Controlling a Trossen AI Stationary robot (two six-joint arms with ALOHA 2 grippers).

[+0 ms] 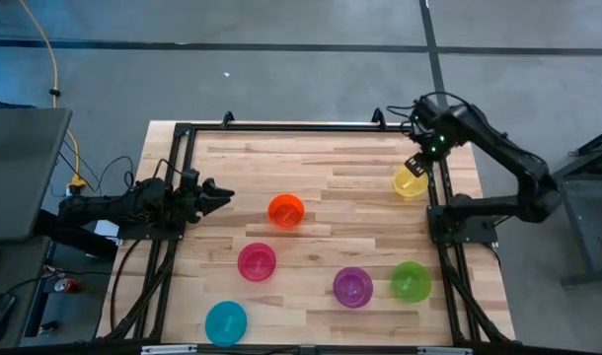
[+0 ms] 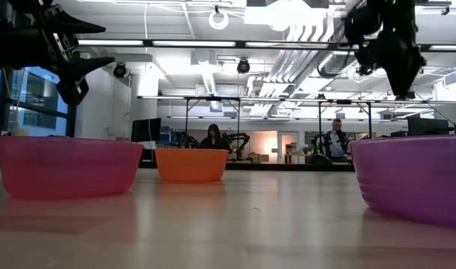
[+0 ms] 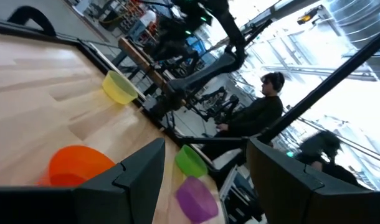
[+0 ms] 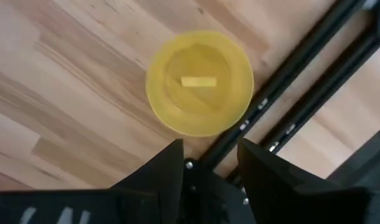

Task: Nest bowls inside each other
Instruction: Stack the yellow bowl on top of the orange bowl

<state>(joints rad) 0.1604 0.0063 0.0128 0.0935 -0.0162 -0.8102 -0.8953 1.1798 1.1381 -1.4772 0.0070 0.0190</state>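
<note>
Six bowls stand upright on their bases, apart, on the wooden table: yellow (image 1: 410,182) near the right far corner, orange (image 1: 286,210) in the middle, pink (image 1: 257,261), purple (image 1: 352,286), green (image 1: 412,281) and cyan-blue (image 1: 226,322) toward the near edge. My right gripper (image 1: 417,163) hovers open above the yellow bowl (image 4: 199,83), its fingers (image 4: 168,165) clear of the rim. My left gripper (image 1: 222,194) is open at the table's left side, held level and pointing at the orange bowl (image 3: 78,165).
A black metal frame (image 1: 439,197) runs along the table's edges; its right rail (image 4: 289,93) passes right beside the yellow bowl. Bare wood lies between the orange and yellow bowls. People sit in the room beyond the table (image 2: 213,138).
</note>
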